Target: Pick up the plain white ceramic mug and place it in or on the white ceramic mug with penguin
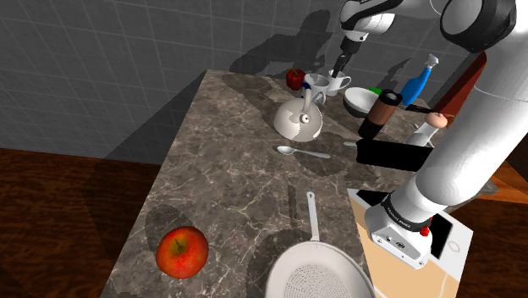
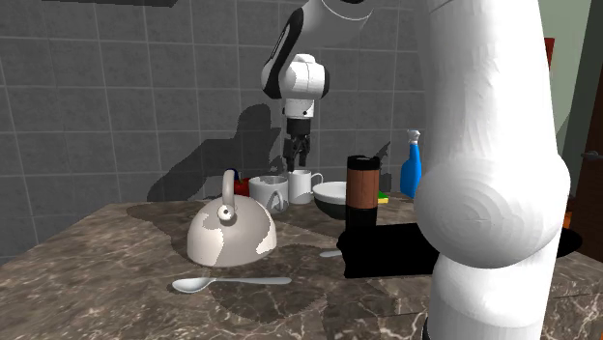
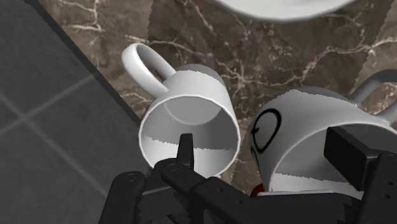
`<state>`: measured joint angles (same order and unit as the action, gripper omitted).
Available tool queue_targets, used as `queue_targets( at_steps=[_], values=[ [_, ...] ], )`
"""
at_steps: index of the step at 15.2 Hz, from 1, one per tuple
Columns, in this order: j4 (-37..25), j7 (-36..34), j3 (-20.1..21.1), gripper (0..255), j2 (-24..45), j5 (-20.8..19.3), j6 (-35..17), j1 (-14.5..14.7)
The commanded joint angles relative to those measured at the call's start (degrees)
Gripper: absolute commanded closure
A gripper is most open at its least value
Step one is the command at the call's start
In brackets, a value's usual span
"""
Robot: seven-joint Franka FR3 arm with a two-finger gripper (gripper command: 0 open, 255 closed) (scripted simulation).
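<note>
A kettle [image 1: 300,118] stands near the jaws, with a bowl [image 1: 362,100] close by too. A spoon [image 1: 302,152] lies past the kettle. An apple [image 1: 182,251] and a colander [image 1: 320,273] lie well away.

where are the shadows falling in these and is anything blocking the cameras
Shoulder view: shadow of the arm darkens the tiled wall, and the red apple throws a soft one toward that view's left. Second exterior view: arm's shadow on the wall behind the kettle; the white arm blocks that view's right.

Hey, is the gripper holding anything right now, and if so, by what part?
Nothing is held. The gripper hovers open above the plain white mug and the penguin mug, its fingers clasping neither.
</note>
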<state>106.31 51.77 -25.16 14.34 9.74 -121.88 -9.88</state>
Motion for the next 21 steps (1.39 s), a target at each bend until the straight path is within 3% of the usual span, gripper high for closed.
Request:
queue_targets(
  at_steps=[1, 8, 15, 16, 21],
  values=[
    [-2.28, 1.45, 0.22, 0, 2.47, 1.27, -0.08, -0.84],
    [-0.47, 2.44, 0.84, 0, 5.01, 2.82, -4.17, -1.19],
    [-0.47, 2.49, 0.67, 0, 5.03, 2.9, -4.15, -1.03],
    [-0.8, 2.38, 0.72, 255, 5.22, 2.93, -4.0, -1.01],
    [-0.01, 1.8, 1.0, 255, 5.37, 3.01, -4.93, -0.5]
  ],
)
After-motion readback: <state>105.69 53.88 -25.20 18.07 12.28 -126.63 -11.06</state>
